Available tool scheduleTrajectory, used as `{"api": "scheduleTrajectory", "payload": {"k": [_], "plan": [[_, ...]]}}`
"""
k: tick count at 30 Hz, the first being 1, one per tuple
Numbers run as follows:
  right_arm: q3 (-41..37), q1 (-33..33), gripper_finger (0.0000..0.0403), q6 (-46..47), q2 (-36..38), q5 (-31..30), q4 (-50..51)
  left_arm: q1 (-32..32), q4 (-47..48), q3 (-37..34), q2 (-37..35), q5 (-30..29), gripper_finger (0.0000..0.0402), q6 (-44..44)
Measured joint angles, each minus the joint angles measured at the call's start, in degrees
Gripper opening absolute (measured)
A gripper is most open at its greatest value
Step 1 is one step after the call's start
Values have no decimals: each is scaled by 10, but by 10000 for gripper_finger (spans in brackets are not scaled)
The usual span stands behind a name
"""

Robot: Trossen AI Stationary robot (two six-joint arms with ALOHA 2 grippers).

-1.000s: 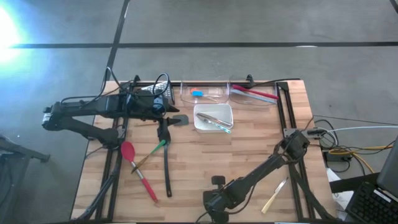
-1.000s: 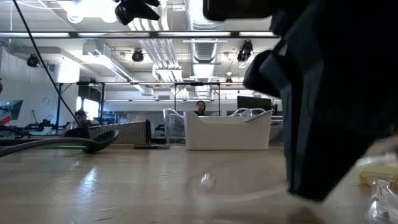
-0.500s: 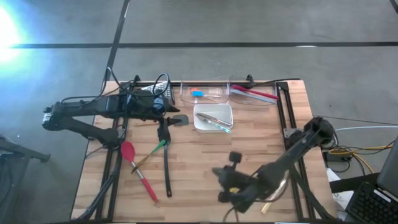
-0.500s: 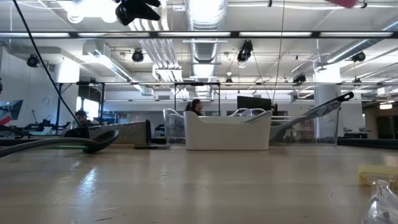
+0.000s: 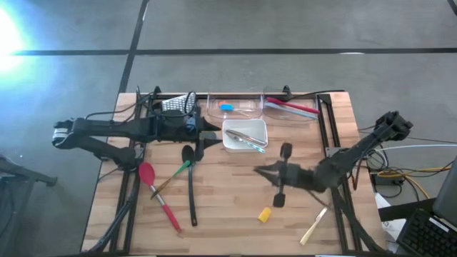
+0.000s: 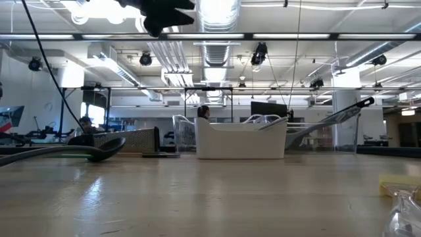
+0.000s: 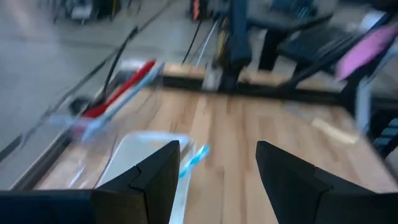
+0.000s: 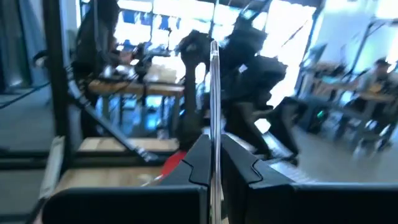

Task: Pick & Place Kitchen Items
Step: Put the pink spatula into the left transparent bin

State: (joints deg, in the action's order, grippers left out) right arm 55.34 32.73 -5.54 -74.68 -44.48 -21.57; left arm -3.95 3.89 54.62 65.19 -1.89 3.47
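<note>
Wood surface: the butcher-block table [image 5: 235, 178] carried both dark arms and the scattered utensils.
Left arm: it reached level from the table's left edge toward the middle, elbow low beside the rail.
Left gripper [image 5: 208, 135]: its two fingers stood wide apart with nothing between them, hovering just beside the white square tray [image 5: 230, 145]; the wrist view showed the gap [image 7: 217, 180] open over bare wood.
Right arm: it stretched from the right edge inward, held above the table's middle.
Right gripper [image 5: 263, 171]: the fingers were pressed together on a thin clear upright strip [image 8: 214, 118]; what that strip was, I cannot tell.
Near the left gripper: a black spoon [image 5: 190, 182] lay just below it, a green-handled utensil [image 5: 178, 171] beside that, and a red spatula [image 5: 156, 191] farther toward the left rail.
Tray contents: metal tongs [image 5: 246, 138] lay inside.
Beyond the tray: a blue piece [image 5: 226, 108] sat in one clear bin [image 5: 214, 113], red utensils [image 5: 291, 107] in the next.
Near the right gripper: a yellow piece [image 5: 264, 214] lay just below it, a pale-handled knife [image 5: 314, 226] farther right.
</note>
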Motion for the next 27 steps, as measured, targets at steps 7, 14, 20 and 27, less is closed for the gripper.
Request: {"api": "scheduleTrajectory", "payload": {"k": [7,14,20,27], "plan": [[-58,-39,8,-92,43,36,-127,1,-321,-55,51,96,218,-1],[-78,-92,8,-98,44,156,-211,0,-441,-45,130,134,218,-31],[-74,-118,8,-99,45,173,-205,3,-443,16,186,204,218,-38],[-71,-131,8,-101,45,184,-206,3,-441,100,250,234,218,-40]]}}
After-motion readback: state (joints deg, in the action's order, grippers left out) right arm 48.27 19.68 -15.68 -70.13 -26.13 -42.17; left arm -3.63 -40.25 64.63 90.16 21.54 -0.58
